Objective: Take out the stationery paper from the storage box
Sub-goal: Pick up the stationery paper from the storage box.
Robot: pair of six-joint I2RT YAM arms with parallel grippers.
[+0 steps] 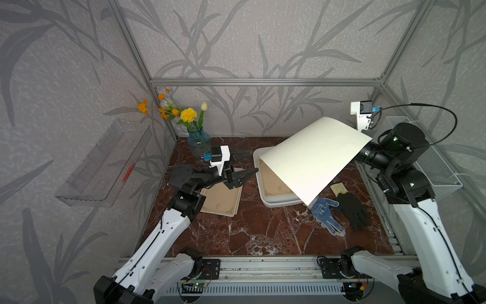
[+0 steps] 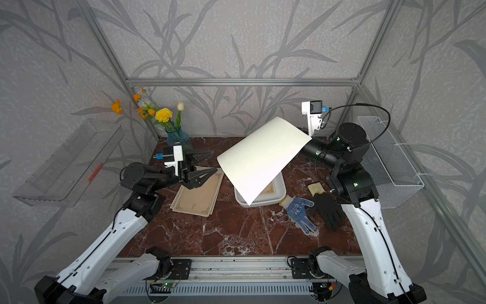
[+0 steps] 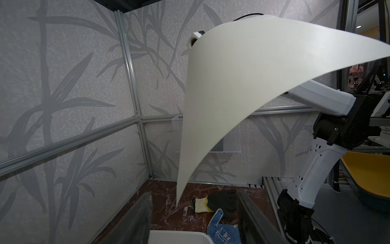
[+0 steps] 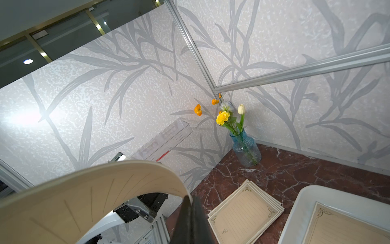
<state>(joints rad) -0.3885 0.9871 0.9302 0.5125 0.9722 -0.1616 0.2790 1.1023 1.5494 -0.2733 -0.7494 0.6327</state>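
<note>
My right claw (image 4: 190,200) is clamped on a sheet (image 1: 313,158), which curls high above the box (image 1: 278,203). Next I should hand it over to my left claw (image 1: 248,165), whose jaws stand apart.

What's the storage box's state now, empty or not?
Not empty: a bordered sheet lies flat inside the storage box, under the curled sheet that the right pincer holds up.
</note>
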